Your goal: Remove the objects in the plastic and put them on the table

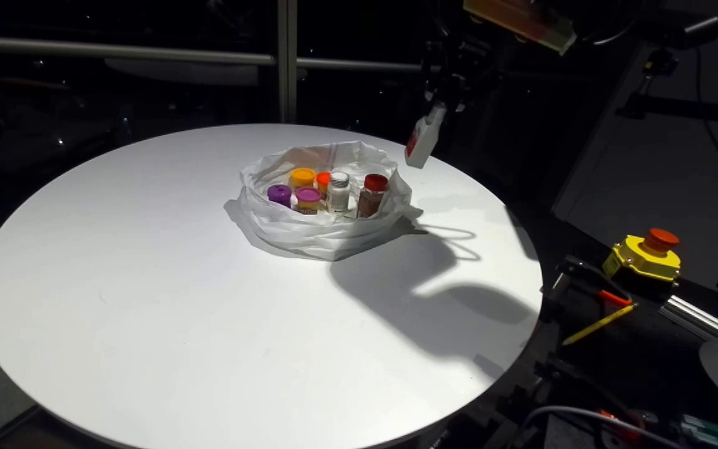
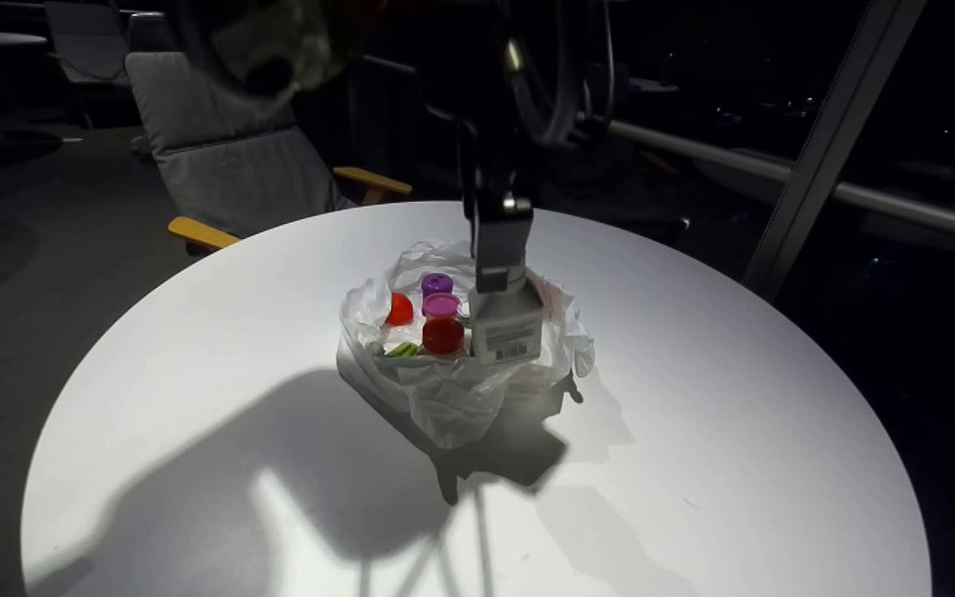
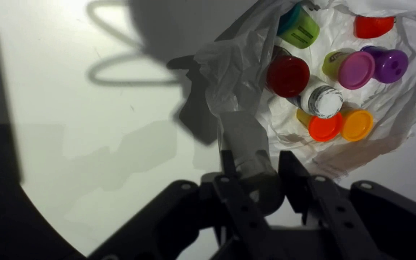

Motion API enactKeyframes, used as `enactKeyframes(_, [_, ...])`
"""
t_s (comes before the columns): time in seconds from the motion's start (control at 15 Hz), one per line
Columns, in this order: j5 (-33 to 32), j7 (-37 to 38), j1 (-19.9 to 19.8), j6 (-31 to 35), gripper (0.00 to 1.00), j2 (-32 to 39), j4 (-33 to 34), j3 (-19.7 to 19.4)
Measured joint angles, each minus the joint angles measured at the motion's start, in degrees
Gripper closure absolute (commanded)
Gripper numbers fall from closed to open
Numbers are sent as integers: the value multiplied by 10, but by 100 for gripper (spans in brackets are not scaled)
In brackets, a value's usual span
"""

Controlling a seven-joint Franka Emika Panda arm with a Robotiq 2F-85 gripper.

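Your bottle (image 1: 422, 140) hangs in the air, off the table (image 1: 209, 324) and apart from the bag (image 1: 321, 240), its neck end pinched in the claw (image 3: 256, 159); by my judgement the lift is done and the setting down is to come. The next move turns on how it sits in your grip: in the wrist view it reaches from the claw toward the top of the frame, a little left, base foremost, with the table spreading to its left and the bag to its right. In an exterior view that long axis tilts, neck to the upper right, base to the lower left, so you will likely want it swung upright before the base lands; let go on a corner, it could topple. It looks white and flat-sided, with sloping shoulders, red print on one face, small text and a barcode on another. Your wrist view's upper right shows the rest, in the bag: a red-lidded jar (image 3: 288, 76) just beside a white jar (image 3: 325, 102), a green tub (image 3: 302, 32) above them, a pink tub (image 3: 356, 70) beside a purple tub (image 3: 392, 66), an orange tub (image 3: 325, 127) and a yellow tub (image 3: 356, 125) lower down, and a red thing (image 3: 373, 27) you can't identify from here. Farther out, a stop button (image 1: 646, 255) stands at the frame's right in an exterior view.
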State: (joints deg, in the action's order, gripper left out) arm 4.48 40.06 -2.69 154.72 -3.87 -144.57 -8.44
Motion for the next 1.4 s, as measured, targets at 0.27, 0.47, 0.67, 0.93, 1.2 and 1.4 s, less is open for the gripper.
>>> enactKeyframes(0.27, [54, -45, -3, 44, 88, 95, 5, 0])
enactKeyframes(0.47, [-1, -13, -1, 68, 87, 153, 12, -15])
enactKeyframes(0.67, [-68, 35, 21, 71, 88, 175, 21, -54])
enactKeyframes(0.93, [-85, 52, 33, 71, 32, 180, 28, -73])
enactKeyframes(1.2, [-57, 47, 31, 71, 2, 180, 32, -63])
enactKeyframes(1.4, [-53, 48, 31, 71, 0, 169, 34, -62])
